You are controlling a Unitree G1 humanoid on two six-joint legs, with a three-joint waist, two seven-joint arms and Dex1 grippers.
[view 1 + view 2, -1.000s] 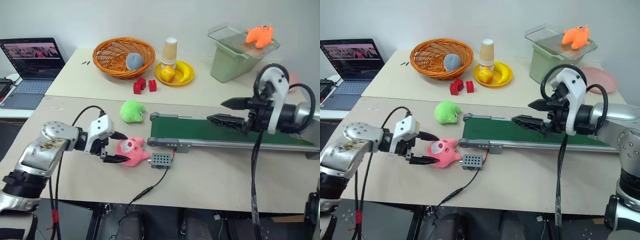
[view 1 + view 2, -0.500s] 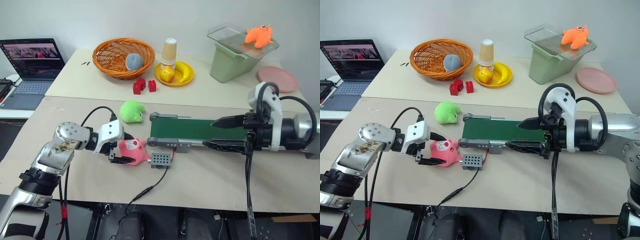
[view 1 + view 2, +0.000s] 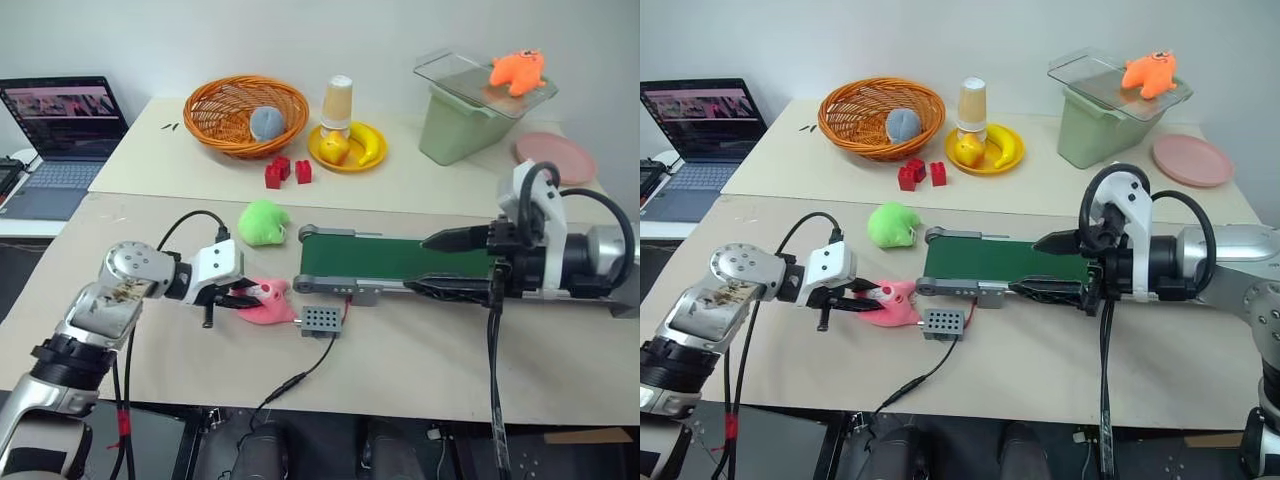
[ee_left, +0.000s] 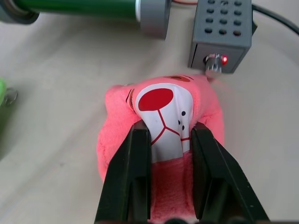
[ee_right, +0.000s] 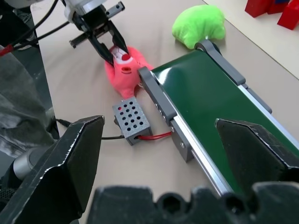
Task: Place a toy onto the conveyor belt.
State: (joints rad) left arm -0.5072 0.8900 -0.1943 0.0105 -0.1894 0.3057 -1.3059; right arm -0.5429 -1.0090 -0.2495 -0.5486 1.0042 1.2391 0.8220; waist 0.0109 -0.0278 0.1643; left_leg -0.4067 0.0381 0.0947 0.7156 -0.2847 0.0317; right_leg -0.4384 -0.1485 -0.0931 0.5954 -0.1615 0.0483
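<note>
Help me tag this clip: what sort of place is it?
Probably a robotics lab or test bench: a small conveyor belt on a plain table, toys and props like the wicker basket, and an open laptop alongside.

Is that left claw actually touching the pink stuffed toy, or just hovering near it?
Touching. In the left wrist view, the left gripper has both black fingers pressed into the pink toy, pinching its white face patch between them.
</note>
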